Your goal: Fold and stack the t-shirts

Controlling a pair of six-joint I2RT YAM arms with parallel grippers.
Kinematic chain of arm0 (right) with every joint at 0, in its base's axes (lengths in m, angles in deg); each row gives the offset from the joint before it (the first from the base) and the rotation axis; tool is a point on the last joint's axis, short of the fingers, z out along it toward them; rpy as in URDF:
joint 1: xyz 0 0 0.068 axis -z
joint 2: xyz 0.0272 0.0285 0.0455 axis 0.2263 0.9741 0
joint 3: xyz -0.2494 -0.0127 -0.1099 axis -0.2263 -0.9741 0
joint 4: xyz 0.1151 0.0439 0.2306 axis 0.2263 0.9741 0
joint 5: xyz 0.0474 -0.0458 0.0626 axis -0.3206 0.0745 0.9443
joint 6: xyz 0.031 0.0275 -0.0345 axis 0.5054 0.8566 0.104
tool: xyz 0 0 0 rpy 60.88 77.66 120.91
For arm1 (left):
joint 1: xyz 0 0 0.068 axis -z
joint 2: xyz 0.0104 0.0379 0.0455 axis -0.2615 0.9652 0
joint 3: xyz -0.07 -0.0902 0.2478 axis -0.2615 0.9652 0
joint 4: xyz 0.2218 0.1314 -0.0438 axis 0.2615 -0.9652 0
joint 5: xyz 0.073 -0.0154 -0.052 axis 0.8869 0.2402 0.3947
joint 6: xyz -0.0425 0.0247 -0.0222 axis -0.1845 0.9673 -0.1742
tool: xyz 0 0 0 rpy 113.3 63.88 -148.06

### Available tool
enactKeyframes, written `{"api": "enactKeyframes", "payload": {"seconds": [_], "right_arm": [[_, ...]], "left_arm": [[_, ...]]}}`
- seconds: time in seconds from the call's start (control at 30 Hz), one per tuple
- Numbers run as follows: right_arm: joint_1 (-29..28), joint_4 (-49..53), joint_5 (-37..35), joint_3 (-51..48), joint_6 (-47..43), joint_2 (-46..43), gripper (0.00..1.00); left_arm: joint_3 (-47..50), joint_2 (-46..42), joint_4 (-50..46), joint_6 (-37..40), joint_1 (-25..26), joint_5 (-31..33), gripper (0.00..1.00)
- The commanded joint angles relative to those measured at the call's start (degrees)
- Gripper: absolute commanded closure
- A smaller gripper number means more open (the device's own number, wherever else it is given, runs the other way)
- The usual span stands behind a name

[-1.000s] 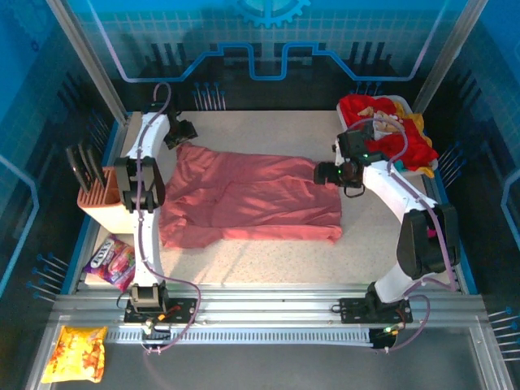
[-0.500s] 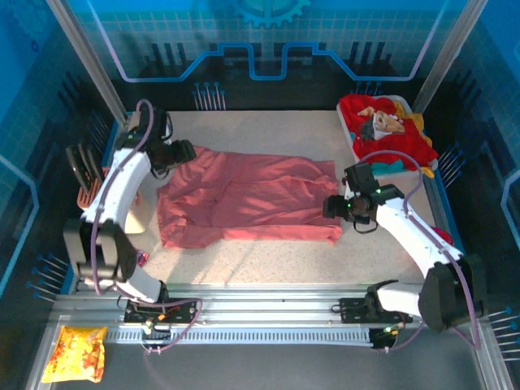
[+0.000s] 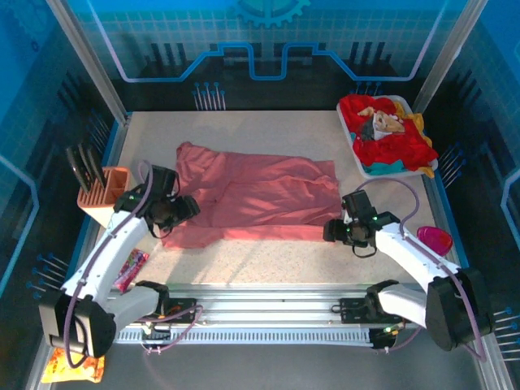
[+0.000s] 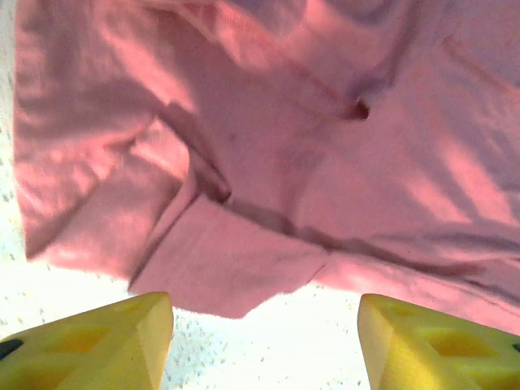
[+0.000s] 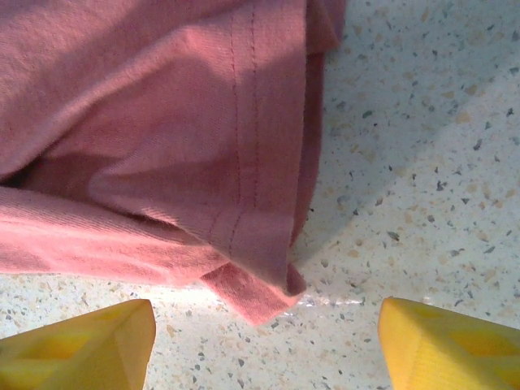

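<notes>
Left claw [image 4: 264, 345] and right claw [image 5: 264, 345] hover spread over the shirt's [image 3: 260, 191] near corners. Pinch each corner fully, lifting both together.

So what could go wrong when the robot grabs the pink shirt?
1. At the right gripper, the shirt corner is doubled over, so the open jaws might pinch just one layer and the fold could come out crooked.
2. By the left gripper, the shirt is bunched and creased; folding now could trap those wrinkles.
3. Both grippers sit just off the near edge, so a grab might miss the shirt.
</notes>
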Motion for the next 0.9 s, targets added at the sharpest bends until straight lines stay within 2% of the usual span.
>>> {"api": "enactKeyframes", "payload": {"seconds": [0.0,0.2,0.33,0.57,0.7,0.77,0.87], "right_arm": [[0.5,-2.8,-0.2,-0.5,0.1,-0.8,0.26],[2.8,-2.7,1.9,0.4,-0.7,0.5,0.25],[3.2,-2.3,1.8,0.5,-0.6,0.5,0.25],[4.4,-3.3,2.4,0.1,-0.5,1.6,0.29],[4.5,-3.7,3.5,0.7,-1.0,2.3,0.30],[4.5,-3.6,3.9,1.2,-1.3,2.4,0.30],[4.6,-3.7,4.2,1.4,-1.6,2.4,0.30]], "left_arm": [[5.1,-2.6,-1.6,-8.2,1.8,2.4,0.42],[10.3,-1.9,1.5,-12.9,2.0,4.0,0.46],[10.4,3.3,5.3,-12.9,2.0,3.9,0.49],[13.1,10.4,10.9,-14.7,1.9,3.1,0.61],[14.0,5.6,7.6,-15.3,1.8,6.2,0.61],[13.8,2.0,5.1,-14.8,1.8,8.0,0.57],[14.7,0.5,4.4,-14.6,1.3,7.3,0.54]]}}
